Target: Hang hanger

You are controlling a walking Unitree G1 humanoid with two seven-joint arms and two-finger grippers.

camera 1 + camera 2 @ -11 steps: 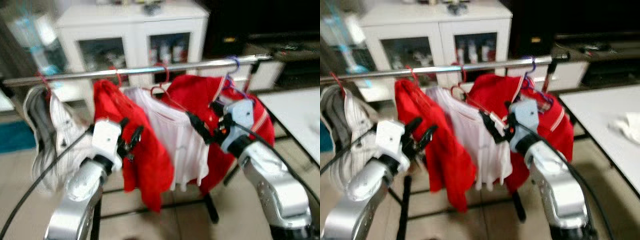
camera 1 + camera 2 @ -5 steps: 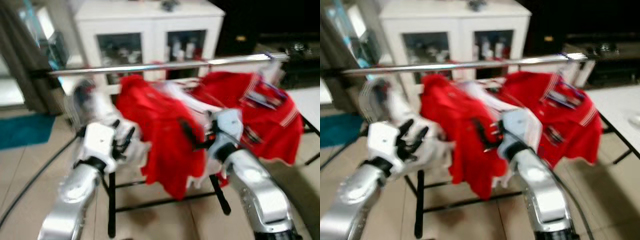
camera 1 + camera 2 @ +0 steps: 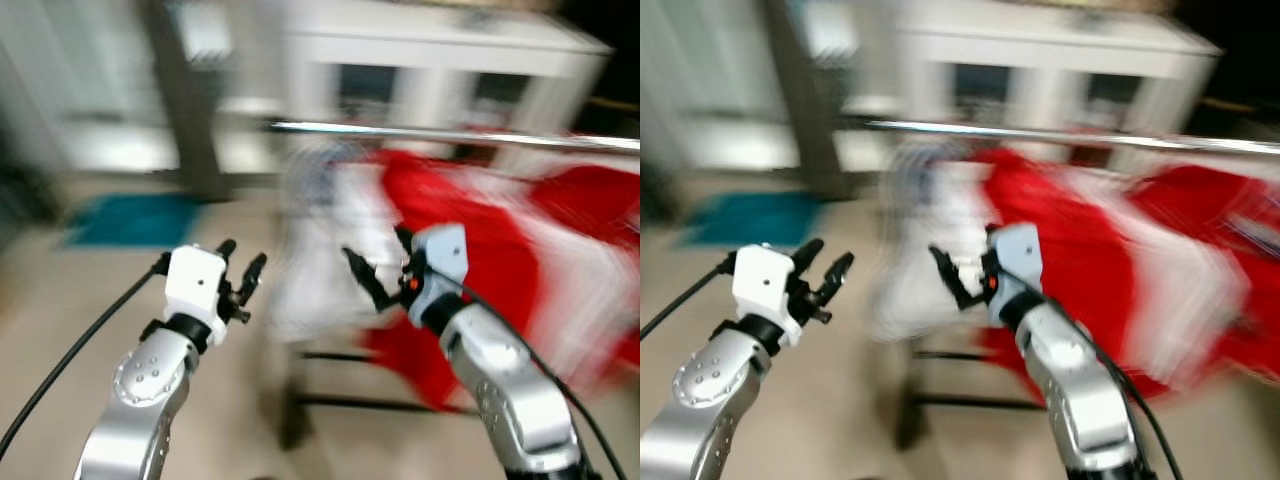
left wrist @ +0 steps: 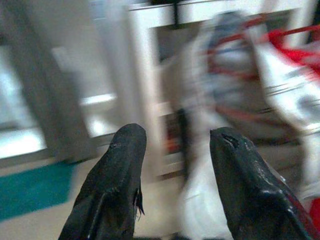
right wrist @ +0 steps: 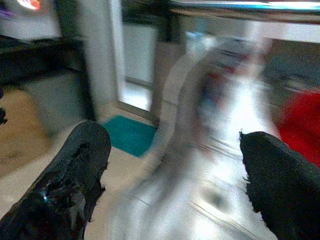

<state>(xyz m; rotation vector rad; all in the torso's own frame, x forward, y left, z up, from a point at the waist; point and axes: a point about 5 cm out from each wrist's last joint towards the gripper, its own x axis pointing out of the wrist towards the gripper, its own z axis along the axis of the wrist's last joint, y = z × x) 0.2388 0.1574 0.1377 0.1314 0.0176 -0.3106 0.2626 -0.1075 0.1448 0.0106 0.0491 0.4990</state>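
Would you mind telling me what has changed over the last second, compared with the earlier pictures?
The head camera has swung to the robot's left: the rail and red garments now sit further right, heavily blurred, and a teal mat has come into view. The right gripper has drawn back from the clothes. As before, both it and the left gripper are open and empty.

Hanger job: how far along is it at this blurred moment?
Done, as far as the blur allows: red and white garments hang from the metal rail. In hand: nothing. The left gripper and right gripper are both open and empty, raised in front of the rack. Left: I cannot tell whether more hangers remain.
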